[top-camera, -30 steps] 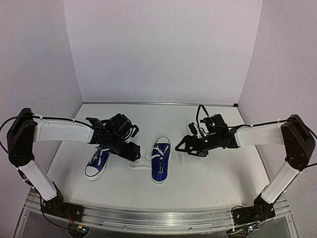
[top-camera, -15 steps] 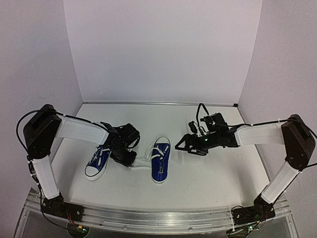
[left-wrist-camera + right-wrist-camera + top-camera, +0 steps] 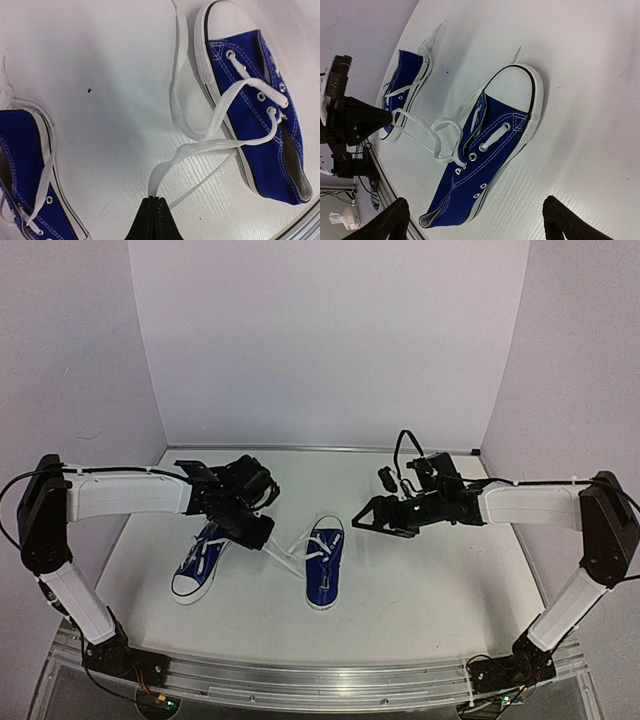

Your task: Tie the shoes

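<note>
L claw [image 3: 156, 199] has been shut on the white lace [image 3: 200, 150] just ahead, from the shoe [image 3: 260, 115] — one end secured for tying; R claw [image 3: 365, 522] is left open, empty.

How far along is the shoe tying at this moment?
Done: nothing; both shoes lie with loose laces, no knot. In hand: the left gripper is shut on one lace of the middle shoe. Left: the right gripper, open, holds nothing; both bows not yet tied.

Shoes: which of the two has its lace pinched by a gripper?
The shoe nearer the right gripper: the shut left gripper holds its white lace. The other shoe's laces lie loose.
</note>
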Controlling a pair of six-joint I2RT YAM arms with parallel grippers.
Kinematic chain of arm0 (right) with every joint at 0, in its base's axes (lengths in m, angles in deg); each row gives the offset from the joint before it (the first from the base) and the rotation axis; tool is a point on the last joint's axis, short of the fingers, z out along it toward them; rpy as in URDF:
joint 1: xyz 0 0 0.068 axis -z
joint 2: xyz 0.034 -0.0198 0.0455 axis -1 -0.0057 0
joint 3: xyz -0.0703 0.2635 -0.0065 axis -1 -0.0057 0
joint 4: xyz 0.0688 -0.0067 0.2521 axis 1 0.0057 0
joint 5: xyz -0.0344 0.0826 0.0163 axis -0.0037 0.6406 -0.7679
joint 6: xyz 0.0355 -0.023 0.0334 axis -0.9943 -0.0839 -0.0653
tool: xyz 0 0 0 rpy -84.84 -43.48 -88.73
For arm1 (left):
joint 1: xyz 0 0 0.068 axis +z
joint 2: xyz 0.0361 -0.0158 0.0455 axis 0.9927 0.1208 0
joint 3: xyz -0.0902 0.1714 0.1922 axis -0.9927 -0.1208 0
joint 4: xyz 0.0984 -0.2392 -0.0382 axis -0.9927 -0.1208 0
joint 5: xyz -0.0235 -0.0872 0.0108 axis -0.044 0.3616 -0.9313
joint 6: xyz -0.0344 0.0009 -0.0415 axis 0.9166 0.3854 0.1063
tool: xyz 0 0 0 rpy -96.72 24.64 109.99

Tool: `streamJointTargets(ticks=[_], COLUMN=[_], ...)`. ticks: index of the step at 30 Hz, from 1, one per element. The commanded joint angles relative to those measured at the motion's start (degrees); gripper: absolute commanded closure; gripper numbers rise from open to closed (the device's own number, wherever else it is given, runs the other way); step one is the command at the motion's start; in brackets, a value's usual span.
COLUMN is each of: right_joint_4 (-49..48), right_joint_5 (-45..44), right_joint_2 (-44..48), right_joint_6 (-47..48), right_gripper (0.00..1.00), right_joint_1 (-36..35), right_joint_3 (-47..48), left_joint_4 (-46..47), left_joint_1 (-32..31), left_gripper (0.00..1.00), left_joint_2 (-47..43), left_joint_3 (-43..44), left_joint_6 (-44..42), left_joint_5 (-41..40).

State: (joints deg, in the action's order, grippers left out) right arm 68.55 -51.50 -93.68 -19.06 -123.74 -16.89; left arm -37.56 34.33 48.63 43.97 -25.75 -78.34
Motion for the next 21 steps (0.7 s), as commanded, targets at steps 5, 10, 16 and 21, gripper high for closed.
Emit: streamJointTargets(ticks=[5,10,16,21], right_joint_4=[2.02,2.27,2.28,-0.71], right_joint_5=[-1.40,-1.45,-1.07,-0.51], right_joint_2=[1.68,1.23,0.12,-1.18], right_joint_6=[1.89,2.21,1.74,-1.91], right_gripper=[0.12,0.11,0.11,0.13], right_joint_1=[-0.25,-0.23,-0.23,-0.35], right_joint_3=[2.56,2.70,2.77,0.72], left_joint_4=[-11.91,-15.92,-9.53,-2.42], left_joint_1=[0.13,0.13,0.80,4.85], left_gripper=[1.00,0.96,0.62,0.59], left_joint_2=[-2.10,-0.63,2.15,8.49], left_joint_3=[3.17,3.67,7.37,13.90], left_joint_6=[-0.97,-2.35,-5.57,-8.11], left_joint_5=[-6.23,-8.27,-6.84,-2.19])
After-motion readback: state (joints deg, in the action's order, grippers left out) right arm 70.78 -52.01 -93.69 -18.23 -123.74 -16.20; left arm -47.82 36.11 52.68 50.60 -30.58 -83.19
